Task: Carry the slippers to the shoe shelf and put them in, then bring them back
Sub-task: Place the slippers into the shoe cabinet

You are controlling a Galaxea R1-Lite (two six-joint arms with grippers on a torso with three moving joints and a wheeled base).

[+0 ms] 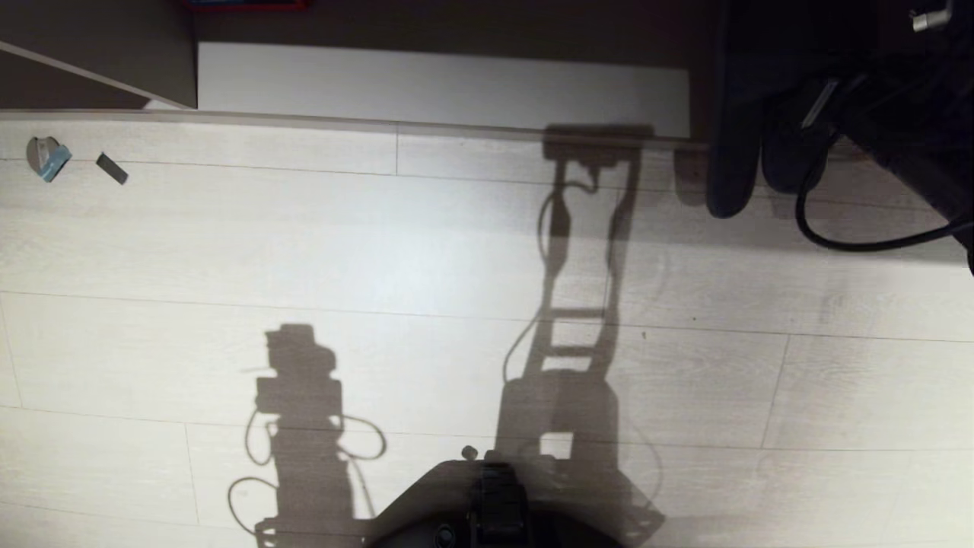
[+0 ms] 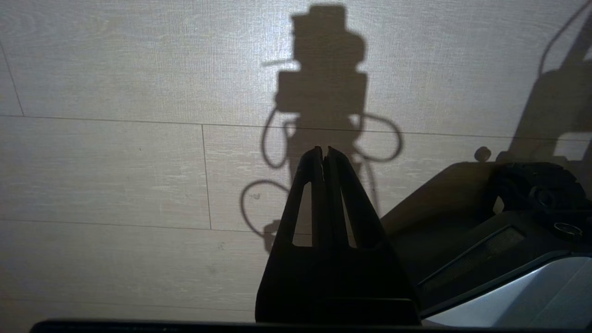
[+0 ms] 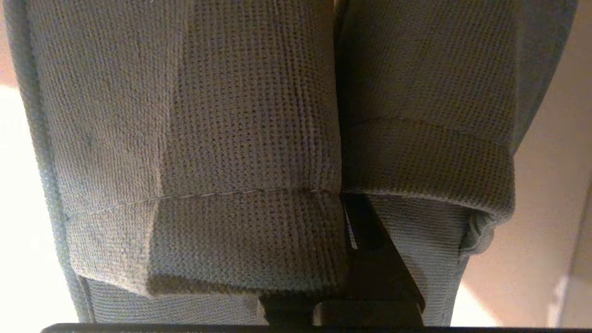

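Right wrist view shows the slippers side by side, filling the frame, with the right gripper clenched on their knitted bands. They look soft and light; gripping both bands together seems safest.

In the head view they hang at upper right, before the shoe shelf. The left gripper is closed, holding nothing.

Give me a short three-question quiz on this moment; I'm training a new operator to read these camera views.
1. True or false: the left hand holds a slipper.
2. What is the right hand closed on? A) a hat B) the slippers C) a cable
3. In the head view, what lies on the floor at far left, near the shoe shelf?

Key:
1. False; it is shut, empty, over bare floor.
2. B; both slippers hang from it, at upper right in the head view.
3. Two small items: a grey-and-blue scrap and a dark strip.
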